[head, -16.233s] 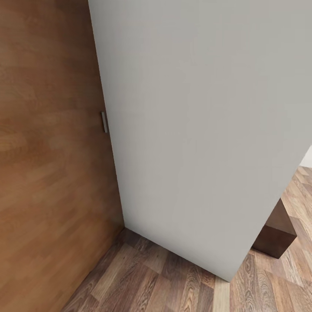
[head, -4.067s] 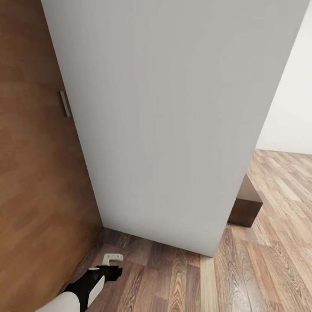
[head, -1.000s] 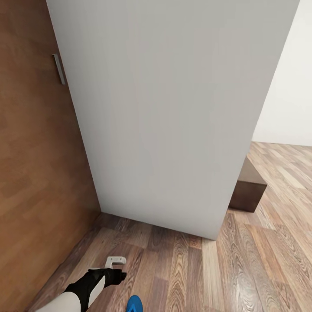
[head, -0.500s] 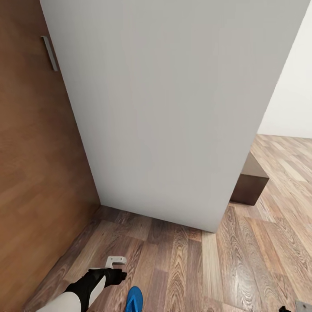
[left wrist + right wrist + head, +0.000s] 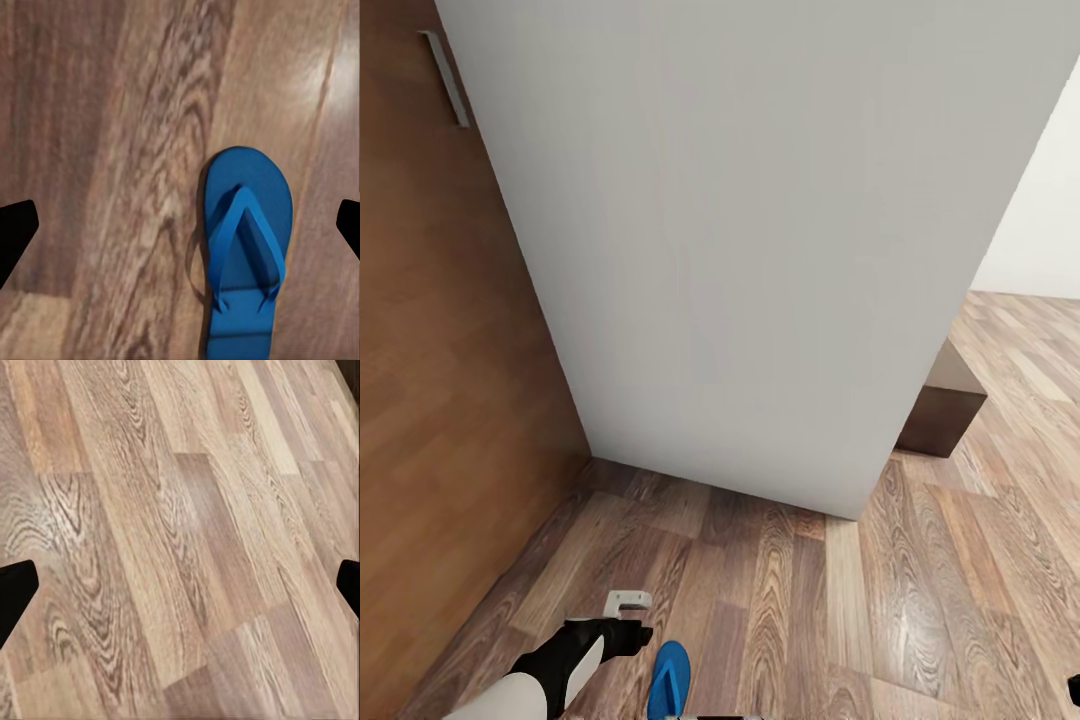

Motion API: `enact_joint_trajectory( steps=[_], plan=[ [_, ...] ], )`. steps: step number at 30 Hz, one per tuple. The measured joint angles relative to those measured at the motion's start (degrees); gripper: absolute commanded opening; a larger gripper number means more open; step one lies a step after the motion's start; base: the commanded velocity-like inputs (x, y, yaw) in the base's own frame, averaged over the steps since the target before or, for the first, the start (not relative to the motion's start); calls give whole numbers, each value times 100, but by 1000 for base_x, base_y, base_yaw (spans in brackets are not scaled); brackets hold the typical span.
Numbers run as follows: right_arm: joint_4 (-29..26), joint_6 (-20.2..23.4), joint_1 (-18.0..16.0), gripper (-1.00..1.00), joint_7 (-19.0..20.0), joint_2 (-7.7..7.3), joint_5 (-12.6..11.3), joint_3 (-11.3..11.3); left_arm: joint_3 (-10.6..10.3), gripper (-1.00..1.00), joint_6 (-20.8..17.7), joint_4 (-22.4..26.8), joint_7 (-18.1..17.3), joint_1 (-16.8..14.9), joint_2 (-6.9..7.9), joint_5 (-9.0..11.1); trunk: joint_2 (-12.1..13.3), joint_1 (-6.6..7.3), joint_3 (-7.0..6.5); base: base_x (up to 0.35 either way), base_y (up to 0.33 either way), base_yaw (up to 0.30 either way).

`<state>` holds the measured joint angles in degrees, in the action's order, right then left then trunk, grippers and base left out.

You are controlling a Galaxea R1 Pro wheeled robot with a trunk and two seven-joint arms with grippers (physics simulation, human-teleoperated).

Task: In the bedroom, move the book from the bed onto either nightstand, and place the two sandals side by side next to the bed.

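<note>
One blue sandal [image 5: 668, 680] lies flat on the wood floor at the head view's bottom edge, partly cut off. My left gripper [image 5: 628, 618] hangs just left of it. In the left wrist view the same sandal [image 5: 244, 255] lies sole down, strap up, on the floor beyond my left gripper [image 5: 180, 225], which is open with its dark fingertips [image 5: 15, 229] far apart. An upright light-grey wall stands ahead, with a brown wooden panel on the left. My right gripper [image 5: 180, 589] is open over bare planks. The book and the nightstand are out of view.
A dark brown block [image 5: 945, 408] juts out past the grey wall's right corner. A small pale grey handle [image 5: 445, 92] sits on the brown panel, near the grey wall. A white wall [image 5: 1040, 230] stands at the right. Wood floor [image 5: 920, 600] stretches along the foot of the grey wall.
The camera has shifted, so the grey wall and brown panel slid up in the picture. More of the blue sandal shows at the bottom edge. My left arm keeps its place.
</note>
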<state>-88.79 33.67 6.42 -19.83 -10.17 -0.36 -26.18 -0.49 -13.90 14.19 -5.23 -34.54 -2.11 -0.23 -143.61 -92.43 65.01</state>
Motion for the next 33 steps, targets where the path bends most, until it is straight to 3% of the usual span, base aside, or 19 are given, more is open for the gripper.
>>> enact_joint_trajectory(
  steps=[5,8,9,11,17,21,25,26,27,31,33],
  plan=[
    [-127,129,16,100,417,-1,-269,-377,0,100,0,1,3,0,0,0,-7,-13,111,0,0,0],
    [-145,170,27,100,950,-23,-526,-504,0,100,0,4,6,0,0,0,-11,-21,177,0,0,0],
    [-144,170,27,100,957,-23,-528,-506,0,100,0,4,6,0,0,0,-12,-23,200,0,0,0],
    [-142,193,34,100,1530,-40,-683,-570,0,100,0,10,7,0,0,0,-15,-28,244,0,0,0],
    [-156,295,40,100,2394,-66,-823,-610,-6,100,3,17,8,0,-5,0,-23,-44,377,0,0,0],
    [-174,422,17,100,2702,-109,-842,-625,-7,100,4,18,9,0,-7,1,-28,-54,466,0,0,0],
    [-185,752,-43,100,3156,-306,-879,-594,-8,100,7,24,10,0,-8,4,-34,-64,554,0,0,0],
    [-185,936,-93,100,3467,-414,-895,-575,-8,100,8,25,9,0,-8,6,-35,-67,576,0,0,0],
    [-185,942,-94,100,3478,-418,-891,-574,-8,100,8,26,9,0,-8,6,-36,-70,599,0,0,0],
    [-185,1168,-208,100,4310,-547,-898,-551,-8,100,8,27,9,0,-8,7,-42,-80,687,0,0,0],
    [-184,1202,-228,100,4540,-566,-889,-548,-8,100,8,29,9,0,-8,7,-44,-85,732,0,0,0]
  ],
)
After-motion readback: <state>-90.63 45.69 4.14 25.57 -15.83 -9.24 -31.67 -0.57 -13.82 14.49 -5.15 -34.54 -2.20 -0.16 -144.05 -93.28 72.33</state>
